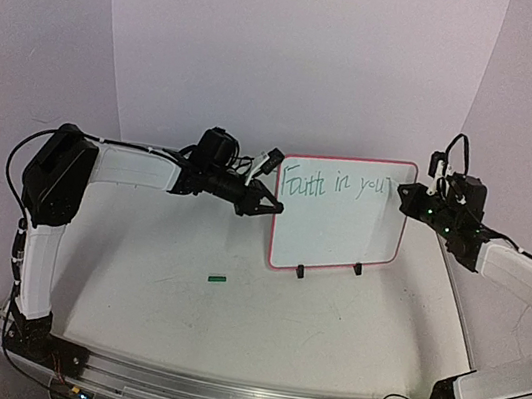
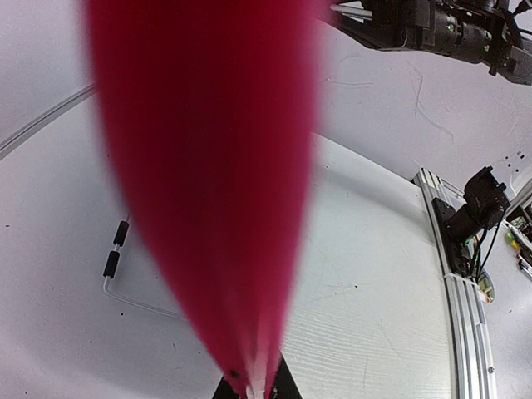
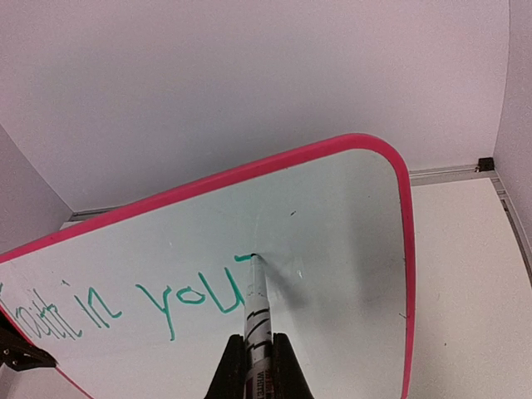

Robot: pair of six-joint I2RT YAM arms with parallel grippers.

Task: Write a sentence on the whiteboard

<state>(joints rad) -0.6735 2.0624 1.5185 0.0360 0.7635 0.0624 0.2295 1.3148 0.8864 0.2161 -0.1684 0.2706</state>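
In the overhead view, the small rectangular whiteboard (image 1: 338, 226), glossy white with a rounded red-pink rim, is standing on two black feet at the middle of the pale matte table (image 1: 180, 297), leaning slightly. The left gripper (image 1: 267, 203) is pinching the board's left edge, jaws clamped on the rim. The right gripper (image 1: 408, 195) is reaching in at the upper right corner. The sentence (image 1: 334, 185), in thin green handwriting, is reading "Faith in you" at this point. A small green piece (image 1: 218, 278), possibly a cap, is lying on the table in front of the board, well apart from it.

In the left wrist view, the rim is filling the frame as a blurred red wedge narrowing down between the fingers, so the hold looks firm.

In the right wrist view, the right gripper is closed on a slim white-barrelled marker (image 3: 253, 291), and its green tip is touching the board just right of the "u". The next letter appears to be starting. To write it well, the tip should be pressing lightly, because the smooth board could rock back on its feet. The left hold should be bracing against each stroke, and the letters should be staying compact before the right rim.
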